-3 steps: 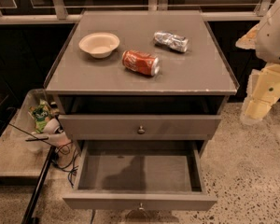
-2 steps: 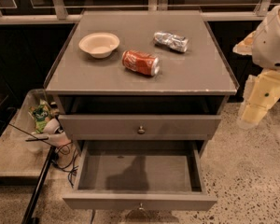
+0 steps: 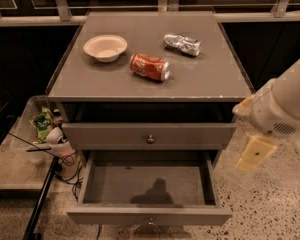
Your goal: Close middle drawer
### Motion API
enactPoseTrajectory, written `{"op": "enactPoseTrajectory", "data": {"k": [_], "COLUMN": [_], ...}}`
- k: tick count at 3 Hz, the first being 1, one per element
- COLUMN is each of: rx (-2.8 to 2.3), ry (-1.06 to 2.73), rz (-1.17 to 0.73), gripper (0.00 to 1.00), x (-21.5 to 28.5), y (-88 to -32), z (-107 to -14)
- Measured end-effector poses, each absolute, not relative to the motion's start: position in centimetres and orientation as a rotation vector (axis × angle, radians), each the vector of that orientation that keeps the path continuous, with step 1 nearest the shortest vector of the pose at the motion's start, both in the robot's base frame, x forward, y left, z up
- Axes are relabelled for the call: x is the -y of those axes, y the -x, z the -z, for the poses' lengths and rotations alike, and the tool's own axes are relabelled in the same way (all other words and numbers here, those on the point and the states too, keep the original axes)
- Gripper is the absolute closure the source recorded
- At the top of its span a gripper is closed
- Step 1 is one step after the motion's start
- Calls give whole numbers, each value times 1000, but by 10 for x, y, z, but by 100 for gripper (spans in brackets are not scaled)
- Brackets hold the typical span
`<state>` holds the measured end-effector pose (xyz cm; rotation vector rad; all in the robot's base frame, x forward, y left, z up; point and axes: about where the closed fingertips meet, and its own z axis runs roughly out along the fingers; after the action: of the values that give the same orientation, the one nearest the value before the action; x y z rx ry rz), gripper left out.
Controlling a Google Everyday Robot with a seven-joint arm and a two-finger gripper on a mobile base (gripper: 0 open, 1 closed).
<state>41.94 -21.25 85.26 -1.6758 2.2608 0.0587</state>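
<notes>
The middle drawer (image 3: 149, 185) is pulled far out at the bottom of the grey cabinet. Its shallow box is empty, and its flat front (image 3: 115, 216) with a small round knob (image 3: 150, 221) faces me. My gripper (image 3: 255, 154), a pale yellow piece under the white arm (image 3: 285, 104), hangs to the right of the cabinet. It is level with the drawer's right side and apart from it. It touches nothing.
Above the open drawer, a drawer with a taller front (image 3: 105, 135) and a knob (image 3: 150, 139) stands slightly out. The cabinet top (image 3: 90, 79) bears a white bowl (image 3: 105, 47), a red can (image 3: 150, 67) and a crushed silver can (image 3: 182, 44). A low shelf with clutter (image 3: 45, 134) and cables stands to the left. The floor is speckled.
My arm and gripper have moved down and to the left, closer to the cabinet's right side. The drawers and the things on top have not moved.
</notes>
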Motion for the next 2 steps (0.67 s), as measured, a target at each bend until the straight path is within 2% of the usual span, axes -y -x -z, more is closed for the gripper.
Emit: {"op": "enactPoseTrajectory", "data": {"k": [1,2], "rx": [-2219,-2214], "ry": [1649,1606], "rz": [-84,-119], "gripper": [42,64], "x": [219,232], "y": [-413,-430], "z": [-798,-750]}}
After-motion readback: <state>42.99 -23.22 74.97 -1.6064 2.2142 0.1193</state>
